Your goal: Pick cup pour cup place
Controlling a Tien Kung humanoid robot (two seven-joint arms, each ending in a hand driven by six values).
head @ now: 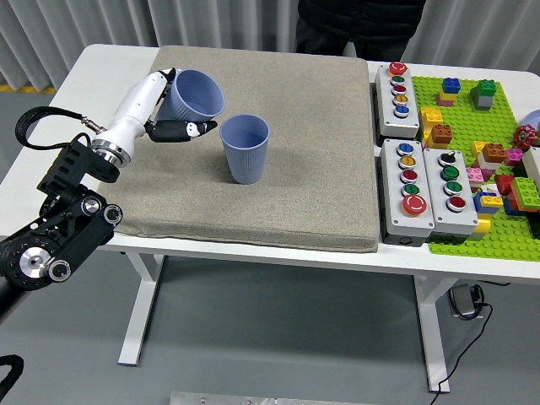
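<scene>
My left hand (pixel 173 110) is shut on a blue ribbed cup (pixel 194 95). It holds the cup in the air, tilted to the right, with its mouth leaning toward a second blue ribbed cup (pixel 245 148). That second cup stands upright on the grey mat (pixel 278 202), just right of and below the held cup. The two cups are close but apart. I cannot see anything inside either cup. My right hand is out of view.
Three grey button boxes (pixel 398 89) (pixel 407 191) (pixel 451 190) stand right of the mat. A green baseplate (pixel 498 126) with several toy bricks lies at the far right. A person in dark clothes (pixel 354 25) stands at the table's far side.
</scene>
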